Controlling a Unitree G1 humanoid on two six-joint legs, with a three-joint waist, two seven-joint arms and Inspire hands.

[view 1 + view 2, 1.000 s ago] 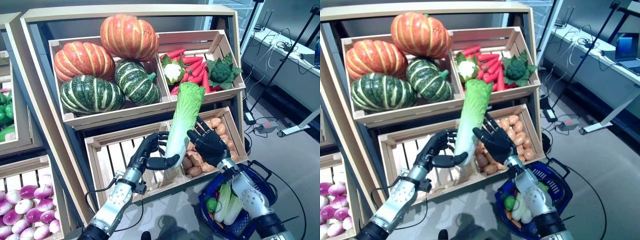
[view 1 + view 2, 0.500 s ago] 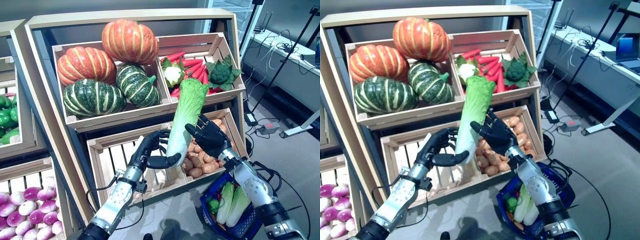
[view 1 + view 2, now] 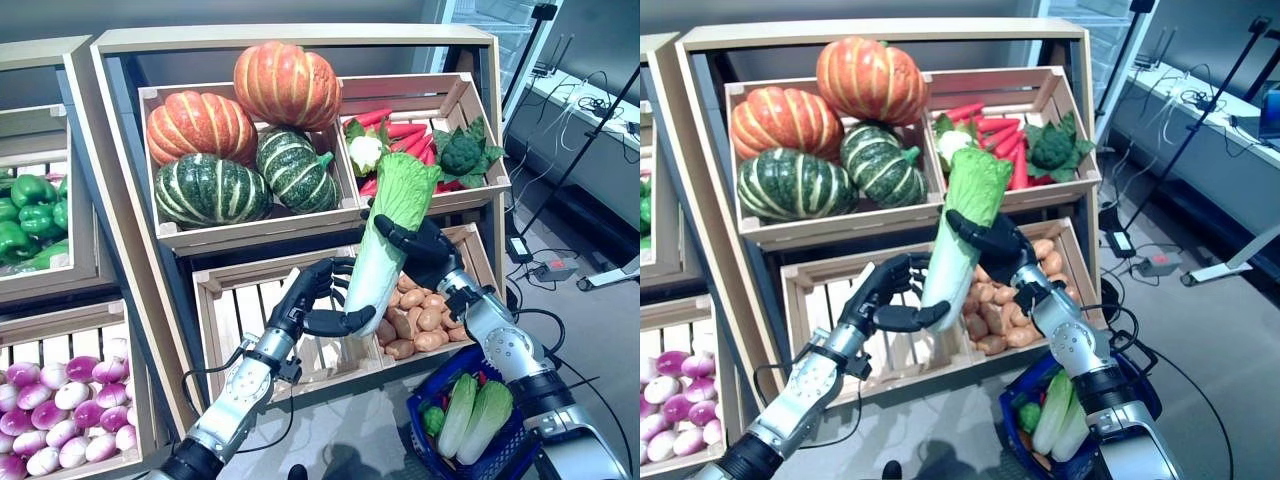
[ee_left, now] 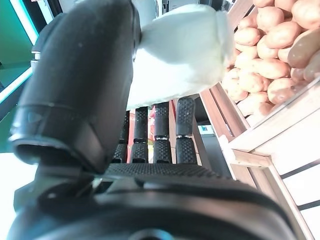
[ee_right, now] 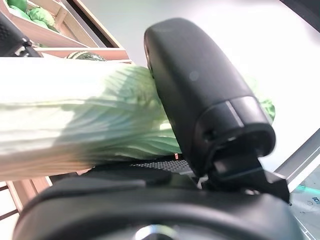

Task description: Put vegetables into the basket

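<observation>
A long napa cabbage (image 3: 388, 232) stands upright in front of the shelf, held by my left hand. My left hand (image 3: 312, 300) is curled round its white base, thumb across the front; the left wrist view shows that base (image 4: 180, 55) above the fingers (image 4: 162, 130). My right hand (image 3: 428, 252) is closing on the stalk just below the green leaves, and its thumb (image 5: 200, 95) lies over the cabbage (image 5: 75, 115). The blue basket (image 3: 420, 465) sits on the floor at lower right, under my right arm, holding two more napa cabbages (image 3: 470, 415) and a small green vegetable.
Behind the cabbage are a potato crate (image 3: 430, 310) and a slatted crate (image 3: 250, 320). Above are pumpkins (image 3: 240, 140) and a crate of carrots, cauliflower and broccoli (image 3: 425, 150). Green peppers (image 3: 25, 215) and purple bulbs (image 3: 60, 400) fill the left shelf. A desk stands far right.
My right hand, open with spread fingers beside the stalk a second ago, has risen and is closing on the cabbage below its leaves. The camera has shifted, so the shelf sits further right.
</observation>
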